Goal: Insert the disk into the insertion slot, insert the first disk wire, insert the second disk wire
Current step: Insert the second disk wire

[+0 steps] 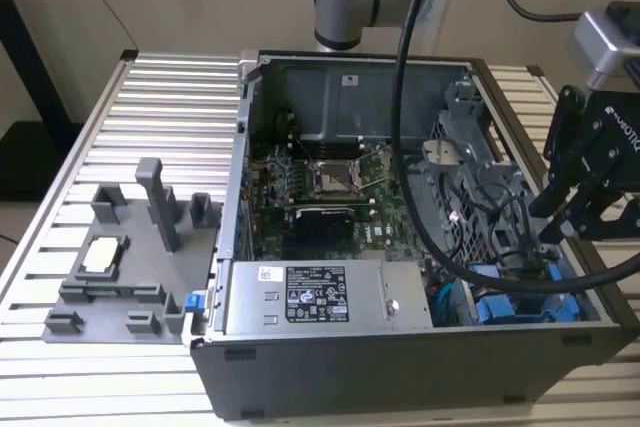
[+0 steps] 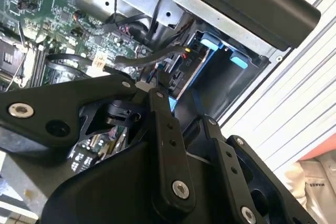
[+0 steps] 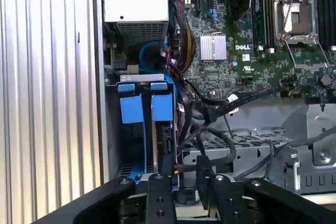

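The disk [image 3: 164,140] sits on edge inside the insertion slot [image 3: 113,129], at the corner of the open computer case [image 1: 400,367] on the slatted worktop [image 1: 150,97]. In the exterior view the slot [image 1: 520,305] lies at about 7 o'clock from the tool [image 1: 552,230], close below it. The arm reaches in from the exterior view's right.

In the first wrist view the tool [image 3: 182,178] is lined up with the disk's exposed end. The disk's long axis appears to run straight away from the fingertips [image 3: 160,179] toward the blue carrier tabs. The jaws stand narrow, and I can make out nothing clamped between them.

A dark connector [image 3: 177,169] with a red spot lies just ahead of the tool [image 2: 182,107], at the disk's near end. Whether it is seated is hard to tell.
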You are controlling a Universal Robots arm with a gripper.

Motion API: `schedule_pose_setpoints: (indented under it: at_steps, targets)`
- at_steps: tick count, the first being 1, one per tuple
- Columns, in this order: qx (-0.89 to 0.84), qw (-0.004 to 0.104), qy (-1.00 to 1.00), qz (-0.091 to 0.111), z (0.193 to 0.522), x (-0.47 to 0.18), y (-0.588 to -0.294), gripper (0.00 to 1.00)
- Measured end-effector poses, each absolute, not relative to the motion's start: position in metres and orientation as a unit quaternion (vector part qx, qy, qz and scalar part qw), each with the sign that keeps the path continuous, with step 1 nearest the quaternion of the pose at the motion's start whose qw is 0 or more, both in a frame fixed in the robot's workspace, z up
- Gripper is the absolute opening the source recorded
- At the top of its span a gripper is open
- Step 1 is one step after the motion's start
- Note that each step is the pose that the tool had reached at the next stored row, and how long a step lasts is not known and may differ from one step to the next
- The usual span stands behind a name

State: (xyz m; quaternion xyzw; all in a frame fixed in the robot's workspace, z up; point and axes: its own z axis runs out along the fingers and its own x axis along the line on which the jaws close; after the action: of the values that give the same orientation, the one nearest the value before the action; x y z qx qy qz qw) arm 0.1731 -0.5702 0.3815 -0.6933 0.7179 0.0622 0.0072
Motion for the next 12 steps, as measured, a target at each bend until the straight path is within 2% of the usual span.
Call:
schedule_pose_setpoints:
  at_steps: [4,12]
  targets:
    - [-0.7,0.012,0.711,0.065,0.381,0.17,-0.57,0.33]
    - [-0.702,0.031,0.709,0.068,0.381,0.152,-0.568,0.33]
